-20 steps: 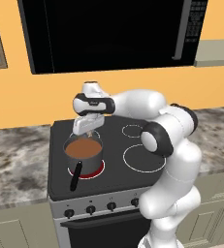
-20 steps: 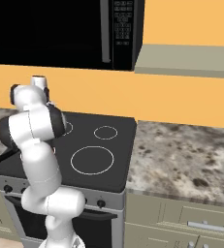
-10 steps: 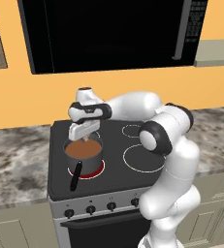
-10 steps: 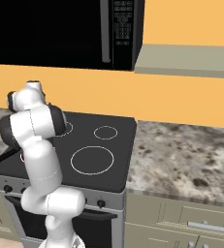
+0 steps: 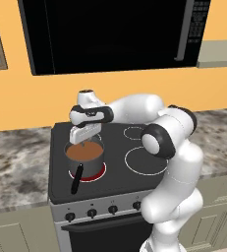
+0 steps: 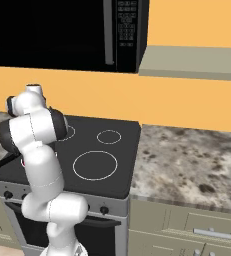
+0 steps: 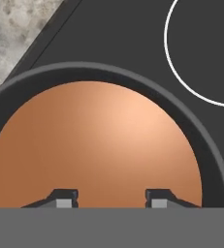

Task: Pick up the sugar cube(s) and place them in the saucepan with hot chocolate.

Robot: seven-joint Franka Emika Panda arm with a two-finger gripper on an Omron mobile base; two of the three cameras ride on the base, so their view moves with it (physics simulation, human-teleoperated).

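Left of centre in the left base view: gripper (image 5: 86, 141), pointing down directly above the saucepan (image 5: 85, 154), its tips just over the brown liquid. Hand view, lower edge: two dark fingertips (image 7: 65, 198) standing apart with bare liquid between them, nothing clamped; gripper (image 7: 112, 199) reads as parted. Saucepan (image 7: 208, 150): grey rim curving round a smooth brown surface that takes up most of the centre of that frame; no cube can be made out on the surface. Saucepan seated on the front left burner, red ring showing beneath it, black stick handle (image 5: 77, 178) running toward the lower left, to the front edge of the stove (image 5: 115, 184). Stove: black glass top, white burner rings to the right, knobs along the front. Right base view, left side: white arm folded over the stove (image 6: 117, 150); speckled stone counter (image 6: 192, 165) at right.
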